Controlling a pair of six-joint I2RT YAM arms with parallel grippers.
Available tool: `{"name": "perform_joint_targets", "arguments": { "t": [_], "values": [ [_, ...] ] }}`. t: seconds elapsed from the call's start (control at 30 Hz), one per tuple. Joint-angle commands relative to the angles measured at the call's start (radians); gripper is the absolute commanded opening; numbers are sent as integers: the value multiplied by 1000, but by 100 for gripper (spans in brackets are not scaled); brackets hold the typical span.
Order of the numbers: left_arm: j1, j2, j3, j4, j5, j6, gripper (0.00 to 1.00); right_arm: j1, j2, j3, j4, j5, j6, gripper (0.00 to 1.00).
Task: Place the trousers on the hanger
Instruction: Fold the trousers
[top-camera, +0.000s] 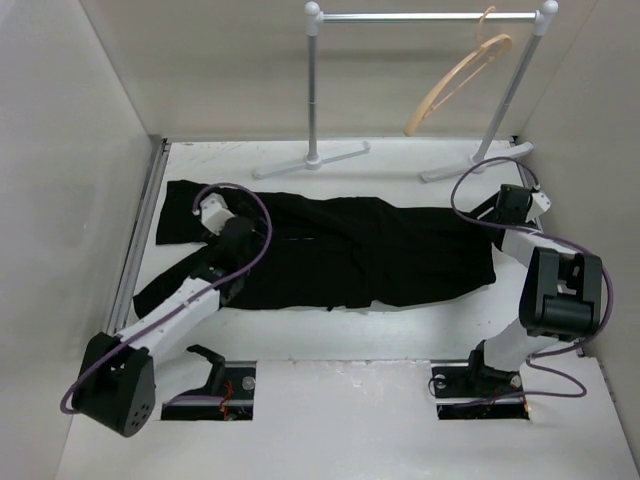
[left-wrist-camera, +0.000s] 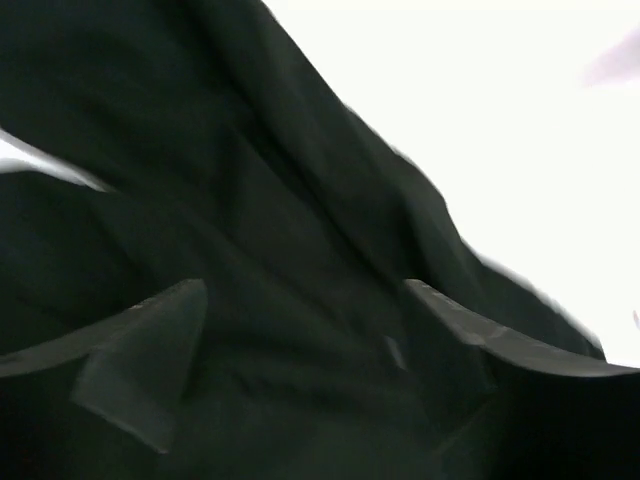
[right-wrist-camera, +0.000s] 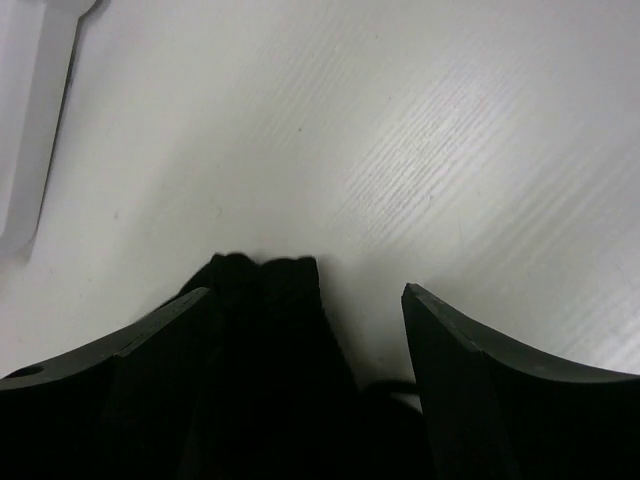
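Observation:
The black trousers (top-camera: 350, 250) lie spread flat across the table, left to right. The tan wooden hanger (top-camera: 458, 82) hangs tilted from the rail at the back right, empty. My left gripper (top-camera: 213, 218) is well above the trousers' left part. In the left wrist view it (left-wrist-camera: 305, 305) is open, and black fabric (left-wrist-camera: 250, 200) fills the space between and under its fingers. My right gripper (top-camera: 492, 217) is at the trousers' right end. In the right wrist view it (right-wrist-camera: 305, 300) is open around a bunched edge of black fabric (right-wrist-camera: 262, 300), which lies nearer its left finger.
The white metal garment rail (top-camera: 425, 16) stands at the back on two posts, with feet (top-camera: 310, 160) on the table just beyond the trousers. White walls enclose the left, right and back. One rail foot (right-wrist-camera: 30, 120) shows at the left of the right wrist view.

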Motion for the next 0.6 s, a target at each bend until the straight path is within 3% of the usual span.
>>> {"name": "perform_joint_targets", "arguments": {
  "t": [0.0,0.03,0.17,0.23,0.3,0.33,0.4,0.43,0.57],
  "values": [
    [-168,-52,-30,-44,94,36,70,-45,49,59,76,-150,1,79],
    [-255,-54,-29,-55,110,29,65,-53,69,66,85,-179,9,78],
    [-538,44,57,-43,117,36,66,-73,142,108,97,-262,47,70],
    [-616,119,113,-19,134,64,69,-74,178,131,94,-322,65,62],
    [-676,211,156,49,156,87,75,-74,202,137,102,-392,104,61],
    [-698,256,179,70,176,96,76,-71,208,135,111,-407,121,54],
    [-733,340,219,95,207,105,80,-74,204,123,136,-419,150,26],
    [-739,374,232,100,213,108,80,-76,186,106,165,-417,173,16],
    [-726,475,224,124,204,113,78,-76,13,19,364,-416,211,5]
  ]
}}
